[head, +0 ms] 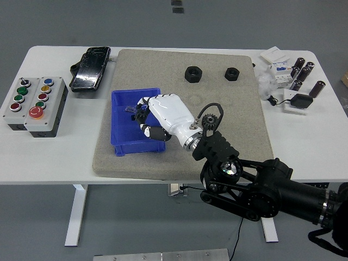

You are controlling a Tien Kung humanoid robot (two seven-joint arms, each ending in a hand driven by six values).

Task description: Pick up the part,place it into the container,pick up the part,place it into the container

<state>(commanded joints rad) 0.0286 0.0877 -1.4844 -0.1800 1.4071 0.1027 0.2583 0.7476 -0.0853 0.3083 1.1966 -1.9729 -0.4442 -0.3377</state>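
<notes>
A blue bin [120, 122] stands on the left part of the grey mat [217, 157]. Two black nuts [192, 73] [232, 73] lie at the mat's far side. A black gear [211, 122] lies mid-mat, partly behind my right wrist. My right hand [143, 116], white with black finger joints, hangs over the bin's right half. Its fingers are loosely curled and hold a small black part. A small dark piece with a thin wire [132, 110] lies inside the bin. My left arm is out of view.
A button box [33, 104] and a black device [90, 68] sit left of the mat. Capacitors, white boxes and a black adapter [293, 81] crowd the right far corner. My black right arm [261, 187] covers the mat's near right part.
</notes>
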